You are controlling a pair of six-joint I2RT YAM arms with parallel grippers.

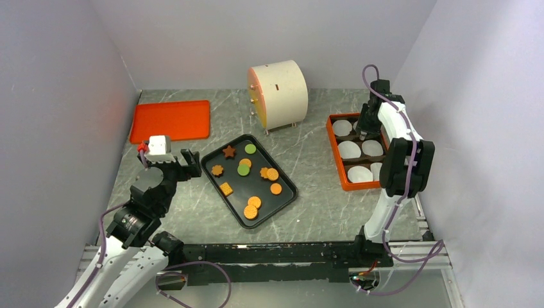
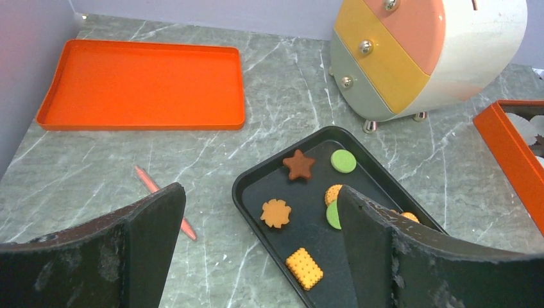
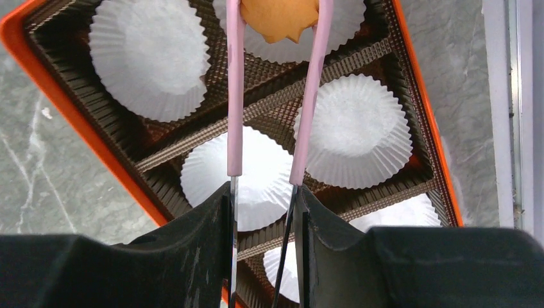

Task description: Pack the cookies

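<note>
Jaws: my right gripper (image 3: pixel 263 199) is clamped on pink tongs (image 3: pixel 235 96), which pinch an orange cookie (image 3: pixel 279 16) over the box's (image 3: pixel 76 119) far end. My left gripper (image 2: pixel 256 199) gapes wide, empty.

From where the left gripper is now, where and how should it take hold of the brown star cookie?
Probably best to grip the star cookie by its rim, in the notches between its points, coming straight down from above. It lies flat on the black tray, so only its thin edge offers hold. The green cookie beside it sits apart.
</note>
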